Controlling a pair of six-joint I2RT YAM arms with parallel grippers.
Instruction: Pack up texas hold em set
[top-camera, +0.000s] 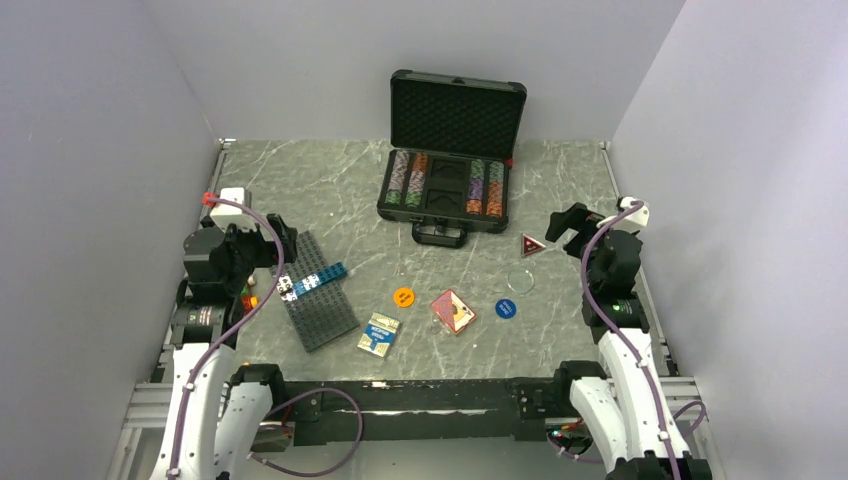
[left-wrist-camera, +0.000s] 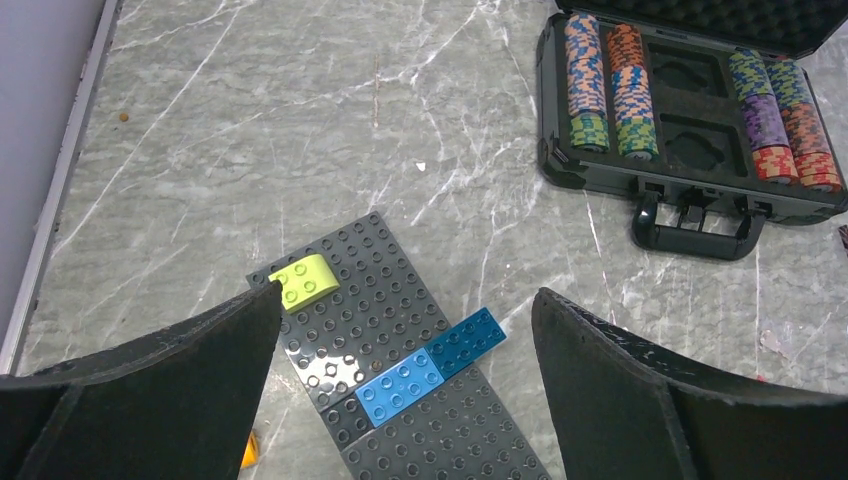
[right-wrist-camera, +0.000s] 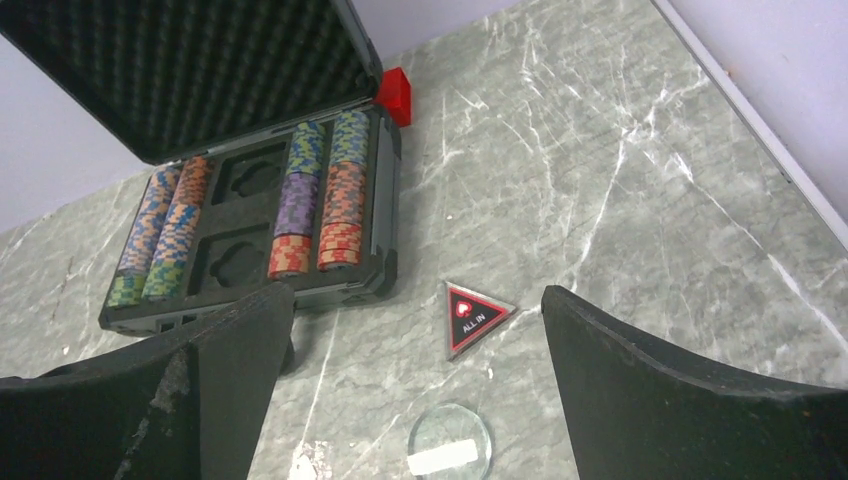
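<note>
At the far middle of the marble-patterned table (top-camera: 300, 190), the black case (top-camera: 455, 118) stood open, its foam-lined lid upright and its handle (top-camera: 438, 235) facing the arms. Striped chip rows (top-camera: 409, 178) filled the left and right sides of its tray, with two moulded recesses between them. A small red block (right-wrist-camera: 393, 95) sat against the case's far right corner.

The rest of the set lay loose on the table, nearer the arms. The red triangle (top-camera: 532, 245) (its face read "ALL IN" in the right wrist view) lay just right of the handle, with the clear disc (top-camera: 520, 279) near it on the arms' side. The blue disc (top-camera: 507, 309) lay nearer again. The red card deck (top-camera: 453, 311) sat left of the blue disc, the orange disc (top-camera: 404, 297) further left, and the blue card deck (top-camera: 379, 335) closest to the table's near edge.

The right gripper (right-wrist-camera: 416, 291) hung above the triangle and the clear disc, its fingers (right-wrist-camera: 680, 400) spread wide and empty. The left gripper (left-wrist-camera: 407, 292) hung over the dark grey building plate (top-camera: 320, 300), fingers equally parted and empty. Two blue bricks (left-wrist-camera: 430, 362) and a yellow-green brick (left-wrist-camera: 305, 280) sat on that plate, well apart from the case.
</note>
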